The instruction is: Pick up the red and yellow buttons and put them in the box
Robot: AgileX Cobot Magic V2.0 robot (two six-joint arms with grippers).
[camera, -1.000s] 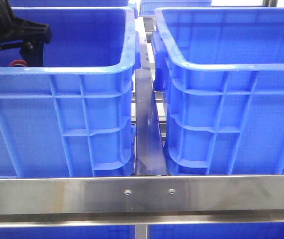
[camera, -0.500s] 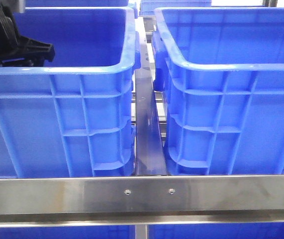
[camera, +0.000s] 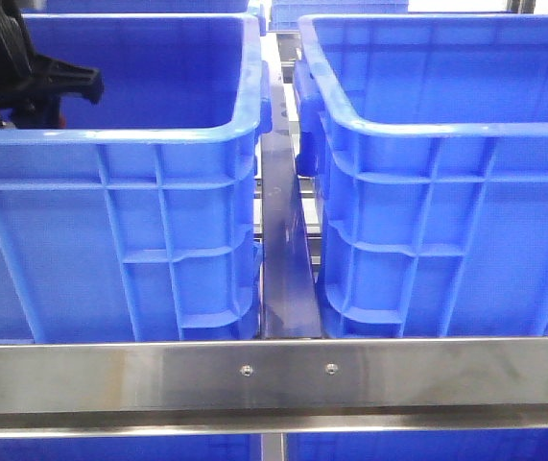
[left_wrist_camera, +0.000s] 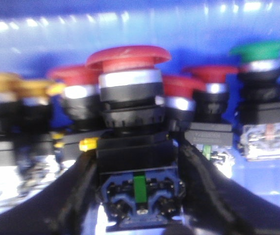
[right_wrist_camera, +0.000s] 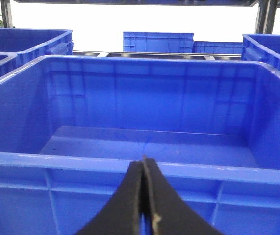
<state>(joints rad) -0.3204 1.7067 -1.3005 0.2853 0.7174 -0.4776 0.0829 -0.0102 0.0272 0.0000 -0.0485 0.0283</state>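
In the left wrist view a red mushroom-head button (left_wrist_camera: 128,58) on a black body stands between my left gripper's fingers. The left gripper (left_wrist_camera: 137,152) is shut on that body, a finger pressed to each side. Behind it stand more red buttons (left_wrist_camera: 76,76), yellow buttons (left_wrist_camera: 2,83) and a green one (left_wrist_camera: 260,51). In the front view the left gripper (camera: 34,82) is inside the left blue crate (camera: 158,134), its fingertips hidden by the rim. My right gripper (right_wrist_camera: 143,164) is shut and holds nothing, just outside the near rim of the blue box (right_wrist_camera: 189,172), which has nothing in it.
The two blue crates stand side by side, the right one (camera: 427,125) apart from the left by a narrow metal channel (camera: 283,250). A steel rail (camera: 274,375) runs across the front. More blue crates (right_wrist_camera: 157,41) stand behind.
The left arm has turned and shifted inside the left crate, ending slightly lower. A red button that showed just above the rim earlier is now hidden behind the arm.
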